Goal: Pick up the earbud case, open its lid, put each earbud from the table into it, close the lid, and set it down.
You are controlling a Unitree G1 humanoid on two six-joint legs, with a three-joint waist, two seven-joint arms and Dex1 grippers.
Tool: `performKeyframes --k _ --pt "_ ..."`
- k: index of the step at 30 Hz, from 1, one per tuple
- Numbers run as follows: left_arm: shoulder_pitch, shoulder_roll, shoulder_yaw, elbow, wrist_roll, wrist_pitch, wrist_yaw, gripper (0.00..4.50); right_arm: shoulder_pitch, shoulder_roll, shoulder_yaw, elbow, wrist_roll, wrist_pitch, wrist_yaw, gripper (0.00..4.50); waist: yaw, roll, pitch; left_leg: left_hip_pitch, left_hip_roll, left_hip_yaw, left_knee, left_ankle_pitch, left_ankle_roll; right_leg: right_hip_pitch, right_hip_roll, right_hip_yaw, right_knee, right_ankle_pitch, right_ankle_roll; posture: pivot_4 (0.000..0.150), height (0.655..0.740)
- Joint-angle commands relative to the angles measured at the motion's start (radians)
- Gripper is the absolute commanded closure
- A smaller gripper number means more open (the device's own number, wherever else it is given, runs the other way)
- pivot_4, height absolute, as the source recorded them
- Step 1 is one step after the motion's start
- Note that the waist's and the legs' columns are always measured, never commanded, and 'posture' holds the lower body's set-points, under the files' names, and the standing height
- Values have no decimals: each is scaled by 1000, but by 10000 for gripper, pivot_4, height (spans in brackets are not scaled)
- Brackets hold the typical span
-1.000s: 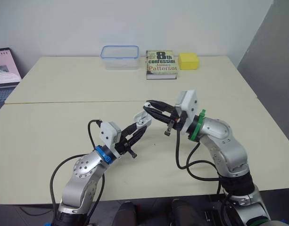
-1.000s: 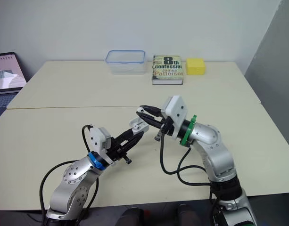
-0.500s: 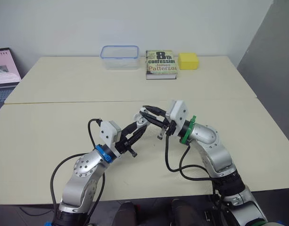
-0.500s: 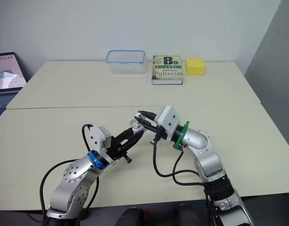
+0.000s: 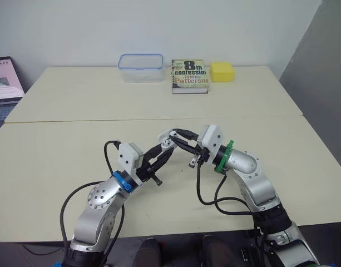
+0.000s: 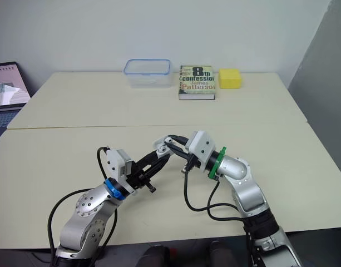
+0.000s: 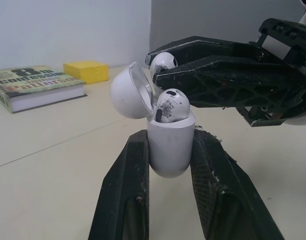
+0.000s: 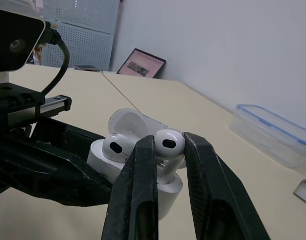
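Your right gripper [image 8: 168, 141] is clamped on the head of a small white plastic earbud [image 7: 162, 61], its stem pointing down. The stem is already partly in the free socket of the white rounded earbud case [image 7: 167, 160], which your left gripper [image 5: 166, 146] pinches upright by its lower body, lifted off the pale beige table [image 5: 75, 144]. The case's hinged lid [image 7: 128, 92] is tipped back, and another white earbud [image 7: 170, 106] already sits in one socket. Judging by this, you are on the second insertion. Keep the stem in line with the socket beside the seated bud, lower it straight, steer clear of the lid, and release only once it seats. Hold the case steady throughout.
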Motion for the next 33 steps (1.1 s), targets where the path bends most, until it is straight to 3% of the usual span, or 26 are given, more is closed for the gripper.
performKeyframes --k 1,5,11,14,15,19,27,33 --pt "-7 -4 3 -40 -1 -27 0 37155 7 -5 15 -18 -7 -15 3 40989 0 0 0 0 0 0 0 0 0 0 0 0 0 0 0 1500 7302" --pt "-8 -5 4 -39 0 -27 -2 37155 13 -13 31 -33 11 7 28 40989 0 0 0 0 0 0 0 0 0 0 0 0 0 0 0 1500 7302" --pt "-8 -7 3 -39 3 -28 -6 37155 16 -17 32 -50 11 14 29 20682 0 0 0 0 0 0 0 0 0 0 0 0 0 0 0 1500 7302" --pt "-6 -7 2 -40 3 -28 -6 37155 21 -26 29 -65 16 20 35 8403 0 0 0 0 0 0 -1 0 0 0 0 0 0 0 0 1500 7302" --pt "-5 -7 2 -40 4 -27 -6 37155 24 -28 23 -76 24 28 37 6815 0 0 0 0 0 0 -1 0 0 0 0 0 0 0 0 1500 7302" --pt "-8 -2 6 -34 -8 -14 -13 37155 46 -88 -38 -173 94 92 72 6315 2 0 0 0 0 -1 -2 0 0 0 0 0 -1 0 0 1500 7302" --pt "-139 33 -55 54 -115 94 -203 37155 136 -378 -272 -402 294 350 139 6315 9 0 0 -1 -1 -1 -1 0 0 0 -1 -2 -2 0 0 1500 7302" --pt "-247 66 -133 126 -162 159 -408 37155 118 -517 -391 -370 371 519 127 6315 -1 0 0 -1 -1 1 -2 0 0 -1 0 -2 -2 0 0 1500 7302"
